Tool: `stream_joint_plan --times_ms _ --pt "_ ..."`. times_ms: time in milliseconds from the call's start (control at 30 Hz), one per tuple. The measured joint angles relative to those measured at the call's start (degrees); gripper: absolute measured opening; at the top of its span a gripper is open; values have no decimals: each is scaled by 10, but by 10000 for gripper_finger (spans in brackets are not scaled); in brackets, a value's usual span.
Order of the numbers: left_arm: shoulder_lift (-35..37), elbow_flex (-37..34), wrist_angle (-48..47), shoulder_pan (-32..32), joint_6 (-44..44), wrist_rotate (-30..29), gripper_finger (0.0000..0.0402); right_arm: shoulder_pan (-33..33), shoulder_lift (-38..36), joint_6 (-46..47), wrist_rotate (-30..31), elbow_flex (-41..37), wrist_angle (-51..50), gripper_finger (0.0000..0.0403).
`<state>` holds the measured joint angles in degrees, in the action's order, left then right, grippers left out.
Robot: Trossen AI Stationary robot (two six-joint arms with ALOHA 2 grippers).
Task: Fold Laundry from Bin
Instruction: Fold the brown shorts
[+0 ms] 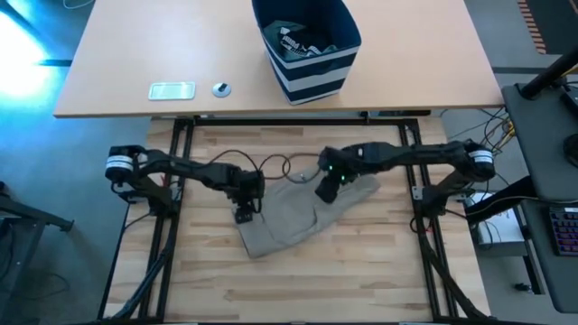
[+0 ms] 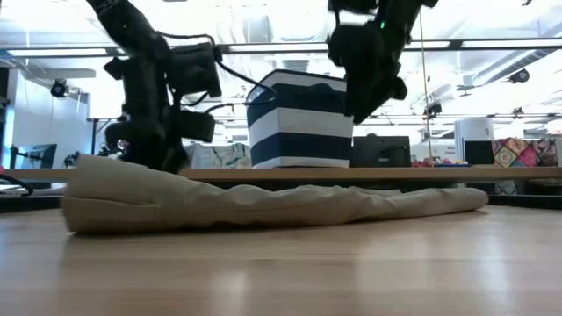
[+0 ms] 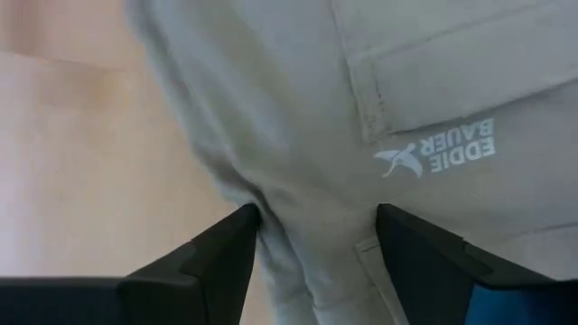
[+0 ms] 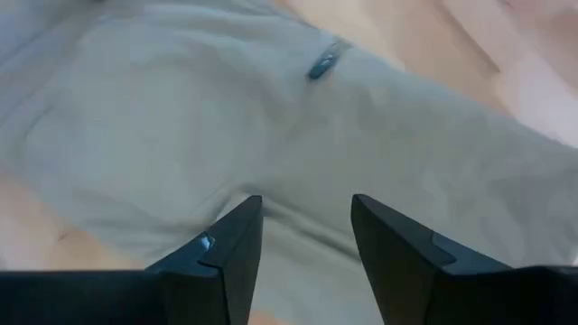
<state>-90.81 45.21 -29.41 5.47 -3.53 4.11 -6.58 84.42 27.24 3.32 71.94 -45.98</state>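
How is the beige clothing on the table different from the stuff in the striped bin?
The beige garment lies flat on the wooden table between both arms; the clothes in the bin sit bunched together. The beige garment is pale, while the bin's clothes look dark with white bits. The left pincer and right pincer hang open over the beige garment; neither is near the bin's clothes. Both are soft laundry.

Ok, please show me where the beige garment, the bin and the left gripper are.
beige garment [image 1: 289,221]: high view, middle of the cloth.
bin [image 1: 312,77]: high view, striped front wall.
left gripper [image 1: 245,215]: high view, between its fingertips, over the garment's left edge.
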Motion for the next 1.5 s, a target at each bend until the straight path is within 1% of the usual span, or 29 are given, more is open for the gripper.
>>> stream_joint_plan --times_ms 67,133,233,300,333,367,400,500,567,633,700,800,867,933,967,1033,1133,1200,1267,1367,1433,1500 --pt "1 -13 25 -18 -26 1 215 22 0 -4 20 8 0 169" --pt "1 -20 63 -38 -78 3 215 48 0 -15 45 16 0 169" --pt "-1 -15 141 -55 -191 52 215 110 -1 -30 84 25 0 168" --pt "-1 13 174 -68 -236 73 215 160 -3 -31 115 25 7 165" --pt "2 33 165 -75 -234 70 215 183 -2 -31 128 24 22 164" --pt "6 55 130 -83 -215 58 215 205 2 -31 135 23 46 163" --pt "8 77 75 -92 -187 37 215 223 9 -33 137 22 77 162" --pt "9 146 -96 -122 -101 -28 215 260 53 -39 111 21 189 159" --pt "10 177 -147 -147 -77 -38 215 281 91 -32 91 21 245 155" --pt "11 192 -138 -175 -75 -33 215 306 131 -4 83 29 279 148" --pt "7 197 -95 -197 -91 -30 215 333 173 23 82 37 295 137" --pt "-9 196 -29 -204 -151 -29 215 360 236 83 83 51 295 122" --pt "-25 193 -16 -204 -184 -36 215 366 274 126 82 60 294 116" --pt "-32 191 -22 -212 -209 -36 215 367 296 153 72 77 268 112" --pt "-30 194 -22 -221 -214 -30 215 367 299 167 68 91 232 110" --pt "-10 204 -21 -248 -208 -28 215 370 300 182 71 123 119 106" --pt "19 214 -19 -286 -190 -39 215 374 296 171 75 178 -44 102" --pt "22 209 -20 -308 -165 -57 215 382 284 168 74 218 -108 106" --pt "21 200 -21 -321 -128 -73 215 400 265 179 75 255 -123 117" --pt "21 193 -14 -323 -33 -85 215 439 259 197 97 293 -112 146" --pt "21 188 -13 -314 32 -87 216 462 271 213 114 298 -105 172" --pt "21 184 -12 -299 105 -90 219 475 285 266 127 298 -114 201"
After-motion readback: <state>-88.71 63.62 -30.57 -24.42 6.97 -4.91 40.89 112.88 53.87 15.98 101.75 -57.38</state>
